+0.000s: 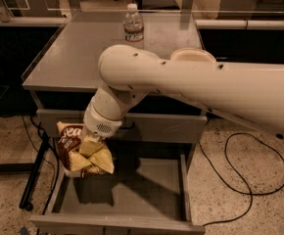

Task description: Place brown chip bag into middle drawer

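1. Brown over pale yellow: brown chip bag (69,146) hangs above the left rear corner of the middle drawer (147,195), clear of its floor.
2. The gripper (94,153) is clamped on the bag, carrying it from above.
3. The drawer stands open to receive it; release likely wants a rightward shift.

High, close camera overlooks hand (91,151) holding brown chip bag (69,142) above middle drawer (142,196).
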Motion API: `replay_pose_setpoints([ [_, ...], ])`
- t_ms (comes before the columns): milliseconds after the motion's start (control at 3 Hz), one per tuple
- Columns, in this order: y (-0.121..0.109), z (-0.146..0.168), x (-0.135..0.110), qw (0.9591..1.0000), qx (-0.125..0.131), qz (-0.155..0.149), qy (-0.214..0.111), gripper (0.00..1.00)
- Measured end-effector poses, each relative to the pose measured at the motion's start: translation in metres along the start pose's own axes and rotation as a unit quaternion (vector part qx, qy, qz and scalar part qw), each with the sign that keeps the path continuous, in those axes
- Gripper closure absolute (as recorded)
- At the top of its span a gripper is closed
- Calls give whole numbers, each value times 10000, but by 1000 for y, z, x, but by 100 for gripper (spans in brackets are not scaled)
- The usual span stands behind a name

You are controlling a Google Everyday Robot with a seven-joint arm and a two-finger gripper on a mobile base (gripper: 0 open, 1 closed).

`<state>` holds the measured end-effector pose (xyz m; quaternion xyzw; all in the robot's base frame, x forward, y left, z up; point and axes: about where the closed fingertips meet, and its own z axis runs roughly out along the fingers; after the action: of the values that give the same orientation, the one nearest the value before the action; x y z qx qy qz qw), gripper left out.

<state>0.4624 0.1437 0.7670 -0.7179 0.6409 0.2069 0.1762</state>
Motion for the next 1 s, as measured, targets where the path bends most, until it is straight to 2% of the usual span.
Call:
replay_pose_setpoints([
  [333,0,0,0,10000,0,0,0,100],
  [667,1,9,5,9999,-112,79,-51,100],
  [1000,1,46,43,9979,-340,537,-97,100],
])
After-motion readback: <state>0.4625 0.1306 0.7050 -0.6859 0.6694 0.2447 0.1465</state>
